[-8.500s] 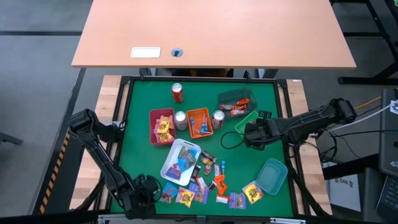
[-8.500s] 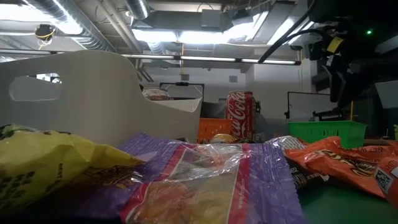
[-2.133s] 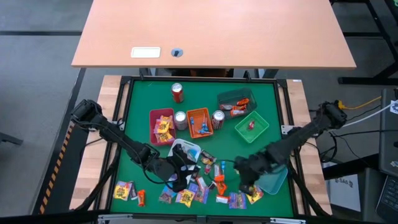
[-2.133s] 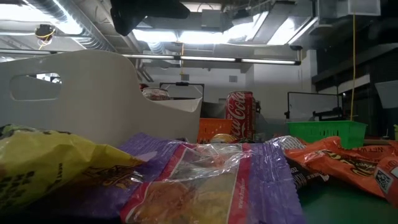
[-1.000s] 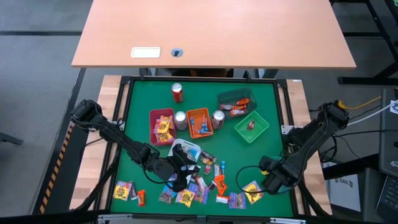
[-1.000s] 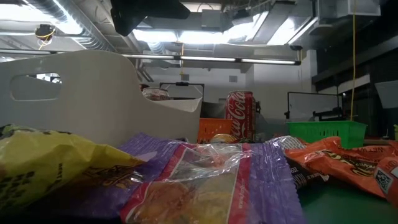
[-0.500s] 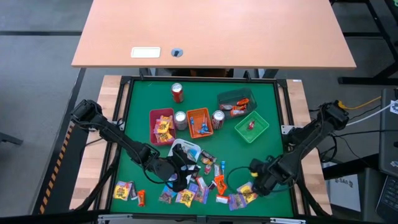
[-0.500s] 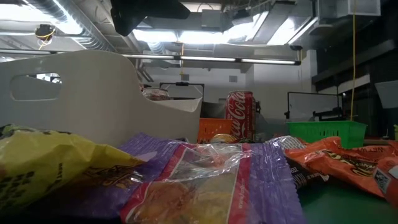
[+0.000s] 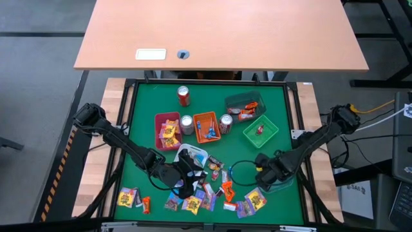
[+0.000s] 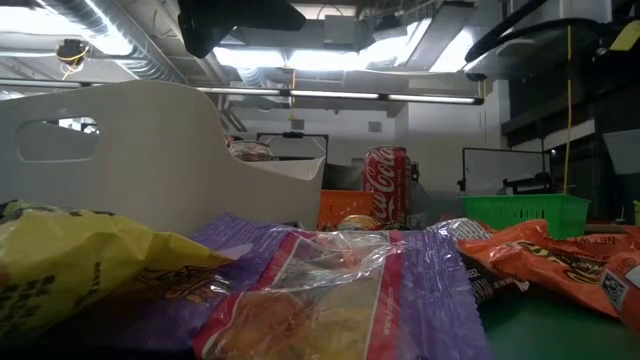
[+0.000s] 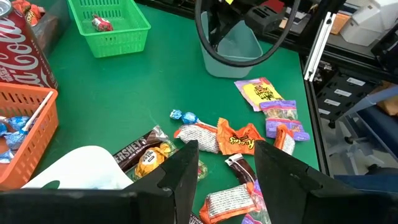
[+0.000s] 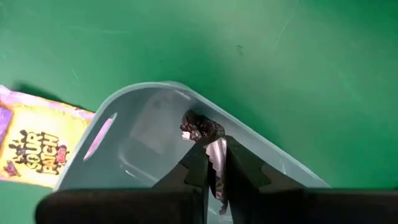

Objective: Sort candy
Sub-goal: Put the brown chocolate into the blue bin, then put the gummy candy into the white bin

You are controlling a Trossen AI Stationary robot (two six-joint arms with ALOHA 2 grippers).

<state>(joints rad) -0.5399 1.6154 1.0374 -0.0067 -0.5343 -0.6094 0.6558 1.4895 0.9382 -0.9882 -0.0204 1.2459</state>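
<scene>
Drop-off step: the right tool (image 12: 213, 163), pinching a dark-and-silver candy (image 12: 208, 140), hangs over the pale blue tray (image 12: 143, 134) and next should release; the left tool (image 11: 225, 163), fingers spread, waits beside the white tray (image 9: 183, 154).

A green mat (image 9: 145, 138) covers the table. At its centre stands a row: a red tray (image 9: 159, 132), a silver can (image 9: 187, 124), an orange tray (image 9: 206, 120) and another can (image 9: 225, 122). A red can (image 9: 183, 95) stands farther back. Right of the row sit a dark tray (image 9: 239, 101) and a green basket (image 9: 261, 131). A white tray (image 9: 193, 151) lies nearer. A teal tray (image 12: 124, 143) lies near right.
</scene>
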